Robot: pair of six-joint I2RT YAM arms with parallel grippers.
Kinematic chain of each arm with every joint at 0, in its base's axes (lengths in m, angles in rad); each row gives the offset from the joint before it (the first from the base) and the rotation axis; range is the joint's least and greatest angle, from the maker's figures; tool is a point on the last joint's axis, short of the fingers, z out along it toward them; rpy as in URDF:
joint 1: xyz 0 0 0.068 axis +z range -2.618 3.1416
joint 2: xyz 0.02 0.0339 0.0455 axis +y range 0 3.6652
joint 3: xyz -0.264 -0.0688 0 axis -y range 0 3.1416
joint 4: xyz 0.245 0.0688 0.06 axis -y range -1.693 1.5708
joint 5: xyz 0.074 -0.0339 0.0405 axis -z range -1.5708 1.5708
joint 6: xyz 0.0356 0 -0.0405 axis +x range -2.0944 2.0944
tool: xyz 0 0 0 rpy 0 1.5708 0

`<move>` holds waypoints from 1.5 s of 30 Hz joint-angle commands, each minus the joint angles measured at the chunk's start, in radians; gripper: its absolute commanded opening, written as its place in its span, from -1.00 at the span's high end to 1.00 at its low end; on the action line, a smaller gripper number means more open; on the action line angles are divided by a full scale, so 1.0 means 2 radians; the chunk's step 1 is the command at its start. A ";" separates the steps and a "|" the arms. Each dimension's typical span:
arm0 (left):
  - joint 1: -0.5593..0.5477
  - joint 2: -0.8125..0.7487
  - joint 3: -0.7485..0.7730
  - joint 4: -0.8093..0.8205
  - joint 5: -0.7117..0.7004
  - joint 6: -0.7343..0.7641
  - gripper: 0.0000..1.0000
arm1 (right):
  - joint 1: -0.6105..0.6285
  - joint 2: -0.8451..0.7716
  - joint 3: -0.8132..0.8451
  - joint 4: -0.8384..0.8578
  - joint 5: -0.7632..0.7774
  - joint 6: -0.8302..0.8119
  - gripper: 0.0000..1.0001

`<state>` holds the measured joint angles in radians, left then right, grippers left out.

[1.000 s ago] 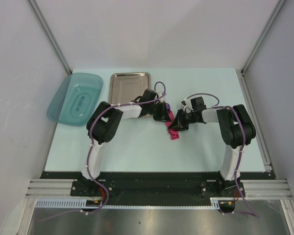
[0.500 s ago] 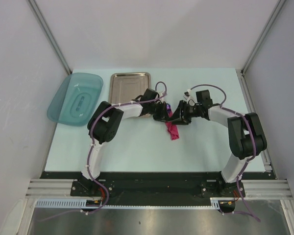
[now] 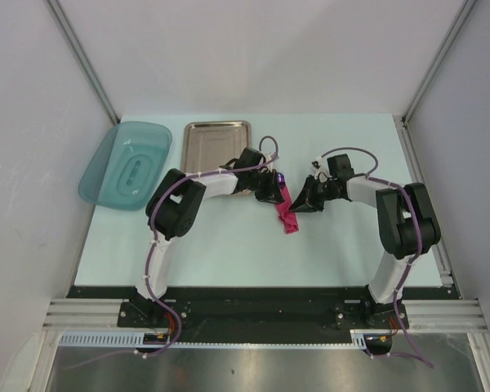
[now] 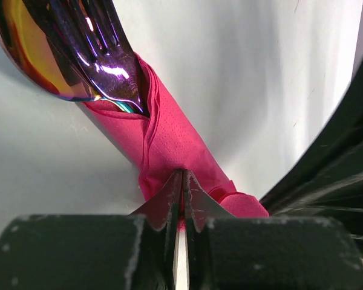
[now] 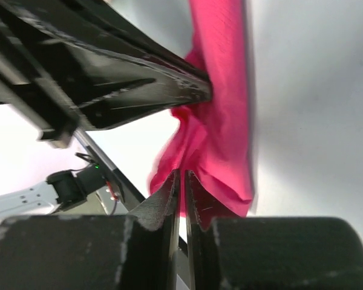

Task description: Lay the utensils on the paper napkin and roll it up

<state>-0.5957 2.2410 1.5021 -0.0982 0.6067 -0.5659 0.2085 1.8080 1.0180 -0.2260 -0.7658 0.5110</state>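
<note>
Centrally in the overhead view, the paper napkin (image 3: 287, 214) lay rolled into a slim magenta tube on the table (image 3: 229, 245). The left gripper (image 4: 181, 181) had its jaws closed, pinching the roll at the bottom of its wrist view. The purple fork (image 4: 112, 57) and the spoon (image 4: 33, 54) stuck out of the roll's end at the upper left, fork lying over the spoon's bowl. The right gripper (image 5: 181, 181) was likewise clamped on a loose fold of napkin. The steel tray (image 3: 218, 143) and teal dish (image 3: 125, 163) sat at the overhead view's upper left, well apart from the roll.
</note>
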 commanded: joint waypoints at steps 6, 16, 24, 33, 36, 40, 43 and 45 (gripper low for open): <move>-0.003 0.013 0.014 -0.013 -0.015 0.018 0.85 | 0.026 0.032 0.000 -0.015 0.019 -0.032 0.78; 0.017 -0.042 -0.032 0.090 0.025 -0.028 0.59 | 0.019 0.075 -0.014 -0.027 0.028 -0.051 0.71; 0.019 -0.096 -0.036 0.102 0.043 -0.029 0.27 | 0.018 0.078 -0.015 -0.024 0.031 -0.050 0.54; -0.011 -0.081 -0.030 0.053 0.052 -0.019 0.24 | 0.018 0.079 -0.015 -0.026 0.036 -0.051 0.38; -0.020 -0.076 -0.036 0.033 0.051 -0.018 0.27 | 0.018 0.080 -0.016 -0.026 0.038 -0.051 0.36; -0.017 -0.076 -0.055 0.015 0.041 -0.015 0.40 | 0.019 0.078 -0.016 -0.027 0.041 -0.050 0.45; -0.015 -0.080 -0.070 0.006 0.036 -0.015 0.52 | 0.019 0.076 -0.018 -0.026 0.045 -0.051 0.54; -0.014 -0.082 -0.078 0.001 0.038 -0.015 0.61 | 0.019 0.077 -0.017 -0.027 0.045 -0.051 0.56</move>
<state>-0.6353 2.0926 1.3819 -0.0536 0.6838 -0.6106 0.2466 1.9236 1.0126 -0.2272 -0.8070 0.4507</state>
